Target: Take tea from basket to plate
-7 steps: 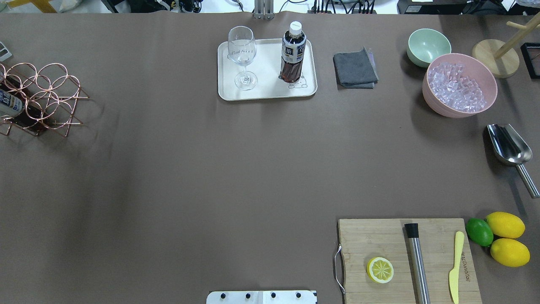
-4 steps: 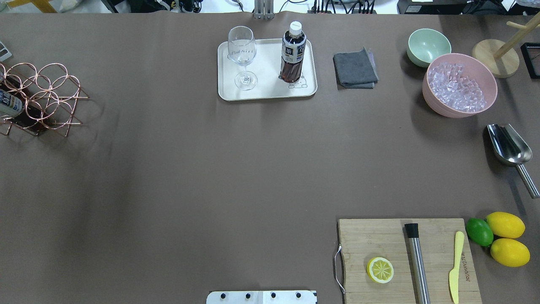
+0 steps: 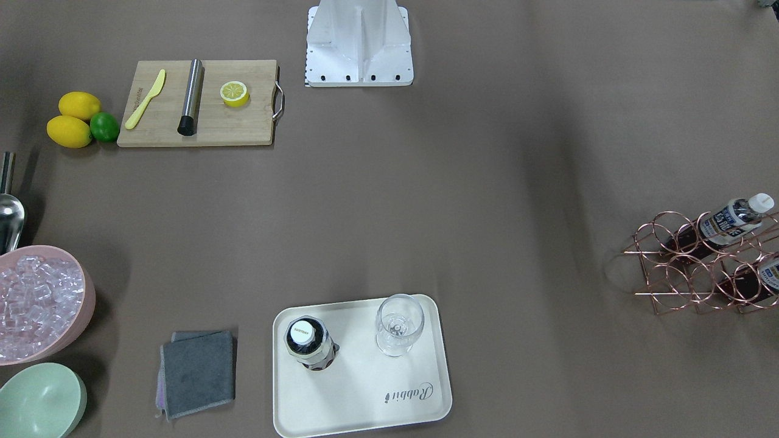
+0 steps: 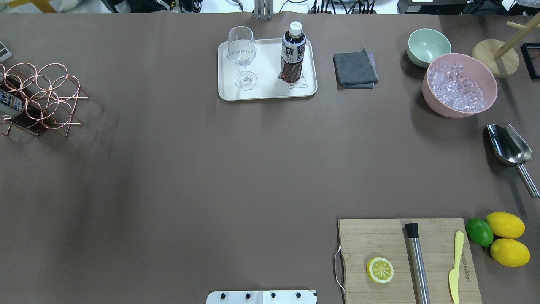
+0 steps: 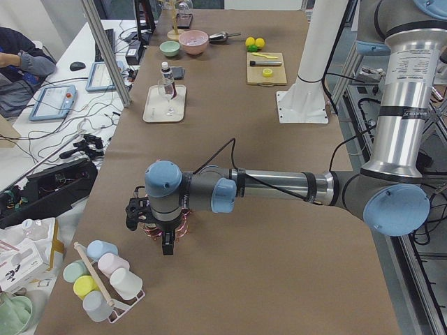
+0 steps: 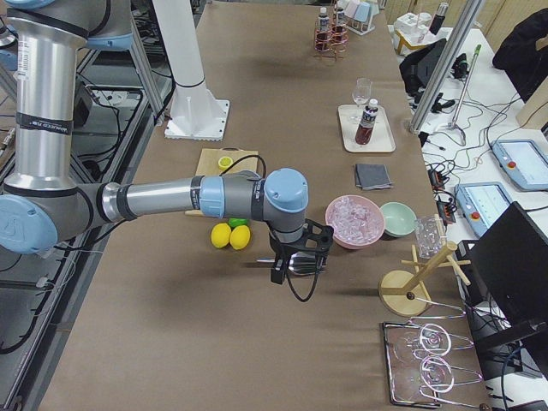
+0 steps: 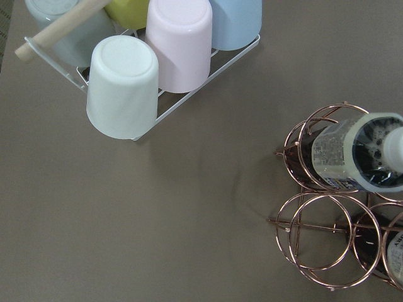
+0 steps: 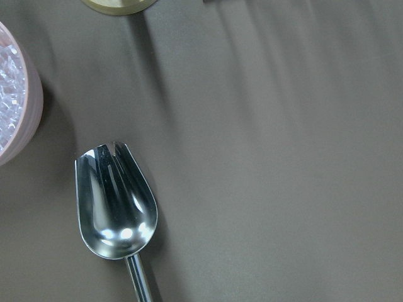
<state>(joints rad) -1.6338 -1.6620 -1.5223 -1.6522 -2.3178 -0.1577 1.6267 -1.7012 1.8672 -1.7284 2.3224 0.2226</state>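
a steel scoop [image 4: 507,145] lies near the pink bowl [image 4: 441,110] of ice [image 4: 455,86].

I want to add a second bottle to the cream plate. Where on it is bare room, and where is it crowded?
The plate is bare along its side away from the robot, by the word "Rabbit", and in the gap between the tea and the wine glass. Its robot-side half is crowded by those two.

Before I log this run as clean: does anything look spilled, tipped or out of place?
Nothing stands out. The tea stands upright on the plate beside the wine glass, no spill shows, and the basket stands upright.
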